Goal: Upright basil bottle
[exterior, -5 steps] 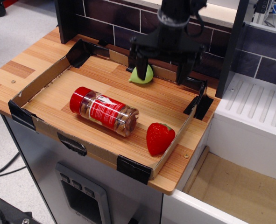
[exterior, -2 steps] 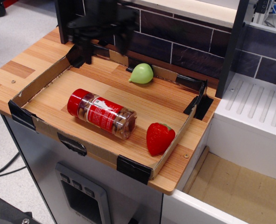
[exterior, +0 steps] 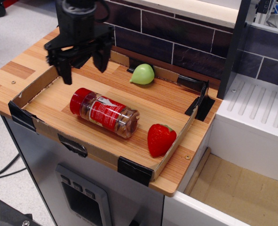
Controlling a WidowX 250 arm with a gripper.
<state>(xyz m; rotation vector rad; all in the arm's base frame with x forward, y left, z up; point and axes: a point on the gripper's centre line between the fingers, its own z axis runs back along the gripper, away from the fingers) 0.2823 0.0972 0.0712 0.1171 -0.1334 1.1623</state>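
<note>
The black tool hangs with its two fingers spread wide and empty above the back left part of a shallow cardboard tray on the wooden counter, just behind the red cap end of the basil bottle. The bottle lies on its side near the tray's front wall, cap to the left, clear base toward a strawberry just beside it, apart from it by a small gap. A pale green pear-like fruit sits well apart against the back wall. The jar looks light and rigid, a smooth plastic cylinder likely to roll or slip if pinched off-centre. The surest hold appears to be across the labelled body near the cap, fingers straddling the width, so the base can swing down and stand flat.
</note>
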